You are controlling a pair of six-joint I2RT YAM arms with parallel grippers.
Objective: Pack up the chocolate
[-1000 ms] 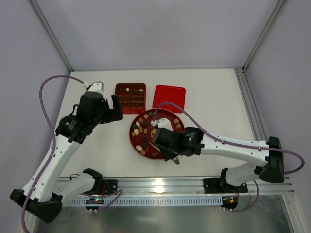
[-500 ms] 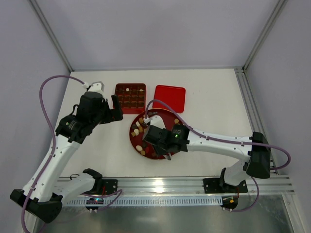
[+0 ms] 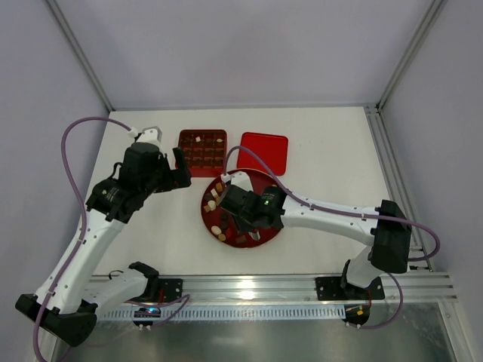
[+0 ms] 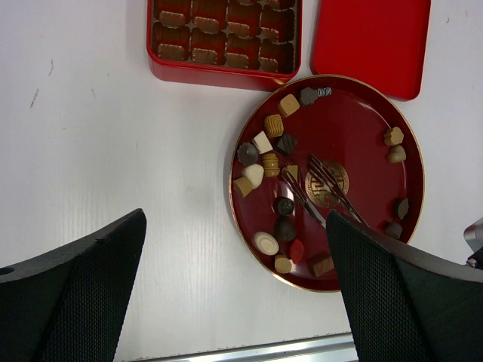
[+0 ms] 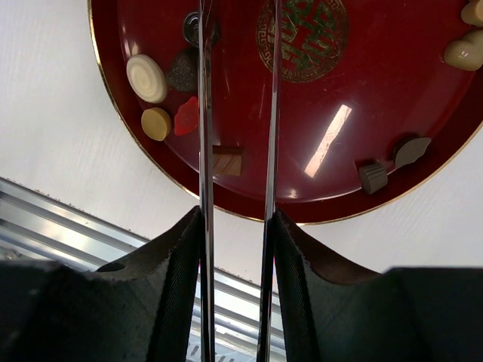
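The chocolate lies as several small brown, tan and cream pieces on a round red plate; most cluster on its left side. My right gripper hovers over the plate's near part, shut on metal tongs whose two blades run between its fingers. The left blade's tip reaches past a dark round piece, with a cream disc beside it. My left gripper hangs open and empty above the table, left of the plate.
A square red box with grid compartments, several filled, stands behind the plate. Its flat red lid lies to the right. A metal rail runs along the near table edge.
My right arm has swung left and a little farther over the plate, carrying the tongs. The left arm has not moved.
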